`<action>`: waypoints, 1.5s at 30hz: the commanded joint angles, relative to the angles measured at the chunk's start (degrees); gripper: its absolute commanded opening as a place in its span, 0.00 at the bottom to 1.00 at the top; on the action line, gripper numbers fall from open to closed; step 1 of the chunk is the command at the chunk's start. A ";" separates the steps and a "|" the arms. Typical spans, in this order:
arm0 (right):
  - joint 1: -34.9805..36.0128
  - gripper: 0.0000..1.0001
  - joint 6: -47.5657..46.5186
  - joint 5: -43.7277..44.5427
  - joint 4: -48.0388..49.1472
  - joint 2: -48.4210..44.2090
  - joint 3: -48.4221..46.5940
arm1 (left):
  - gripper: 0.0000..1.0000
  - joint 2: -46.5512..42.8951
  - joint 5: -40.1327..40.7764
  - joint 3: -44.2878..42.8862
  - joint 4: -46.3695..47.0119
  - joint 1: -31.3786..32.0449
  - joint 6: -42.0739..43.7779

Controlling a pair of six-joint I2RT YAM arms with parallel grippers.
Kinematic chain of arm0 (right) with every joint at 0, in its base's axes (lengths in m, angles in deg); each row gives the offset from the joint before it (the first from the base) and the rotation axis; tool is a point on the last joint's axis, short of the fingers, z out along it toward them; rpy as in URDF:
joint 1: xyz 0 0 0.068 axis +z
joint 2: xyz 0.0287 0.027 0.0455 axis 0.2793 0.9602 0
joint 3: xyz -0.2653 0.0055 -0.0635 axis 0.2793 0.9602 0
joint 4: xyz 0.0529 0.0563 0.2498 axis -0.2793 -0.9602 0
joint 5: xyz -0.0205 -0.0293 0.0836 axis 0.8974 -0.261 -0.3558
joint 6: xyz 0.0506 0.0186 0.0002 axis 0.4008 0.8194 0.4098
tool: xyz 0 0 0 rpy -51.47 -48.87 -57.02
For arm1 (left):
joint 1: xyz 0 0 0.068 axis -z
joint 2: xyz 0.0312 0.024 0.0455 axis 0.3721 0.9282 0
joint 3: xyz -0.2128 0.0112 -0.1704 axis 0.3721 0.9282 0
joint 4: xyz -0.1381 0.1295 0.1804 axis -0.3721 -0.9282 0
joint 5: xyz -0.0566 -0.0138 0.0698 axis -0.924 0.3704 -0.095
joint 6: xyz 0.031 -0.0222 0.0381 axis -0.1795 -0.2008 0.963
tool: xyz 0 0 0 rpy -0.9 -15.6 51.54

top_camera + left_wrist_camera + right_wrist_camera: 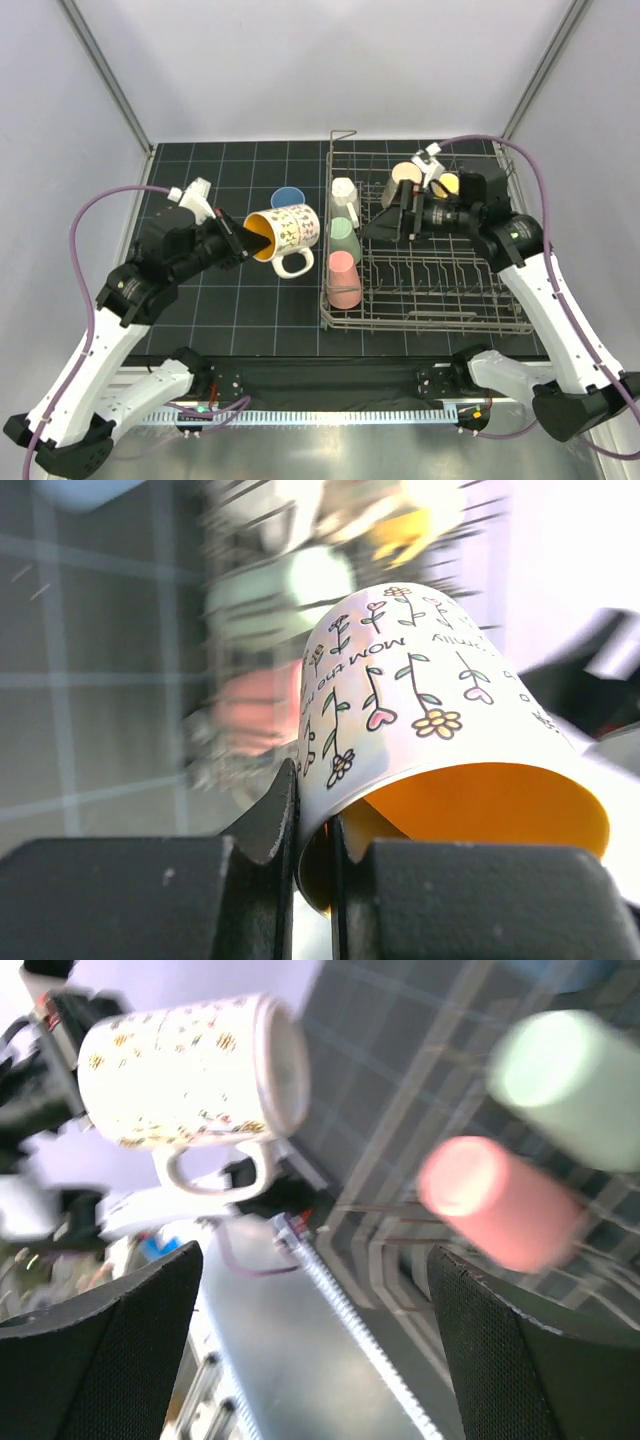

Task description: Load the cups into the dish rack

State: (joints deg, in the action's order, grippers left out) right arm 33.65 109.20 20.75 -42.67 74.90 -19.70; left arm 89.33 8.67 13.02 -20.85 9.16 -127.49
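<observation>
**Left hand (245, 243) pinching mug (285, 232) by the rim: slip and snag risks**

Left hand is seen clamped on the mug's wall, one finger inside the orange interior, one outside. The flowered mug is held on its side, clear of the surface (200, 300), handle hanging down, just left of the dish rack (470, 300). Right hand (400, 215) is spread wide and empty, over the rack near the cream cup (407, 175) and yellow cup (449, 183).

Risks, as judged:
- Only a thin pinch at the rim is had, and the mug's weight lies beyond the fingers. Pivoting or sliding out may be expected under a quick swing.
- The hanging handle could be caught on the rack's wall or tines.
- White cup (343, 190), pale green cup (345, 235) and pink cup (343, 278) are lined along the rack's left side and could be knocked by a low entry.
- The arms could be brought together over the rack.

Blue cup (288, 197) is noted on the surface, not yet loaded.
</observation>
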 commanded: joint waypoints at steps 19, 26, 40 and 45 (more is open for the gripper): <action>24.05 0.97 24.95 2.02 39.01 8.29 1.77 | 0.00 -8.34 -7.62 10.95 55.57 -0.15 -12.47; 24.23 0.80 36.46 5.36 56.77 9.16 6.51 | 0.00 -7.90 -8.32 12.97 58.48 -0.15 -14.06; 25.99 0.52 46.49 3.25 69.44 15.76 4.76 | 0.00 -8.43 -8.68 12.88 56.11 -0.15 -12.74; 26.16 0.41 45.88 5.36 67.35 15.76 3.80 | 0.00 -9.13 -8.24 13.06 54.09 -0.15 -12.48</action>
State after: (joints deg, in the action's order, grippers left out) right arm 59.59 154.27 22.24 23.15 90.20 -13.60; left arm 82.59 5.06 27.75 26.53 8.07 -139.62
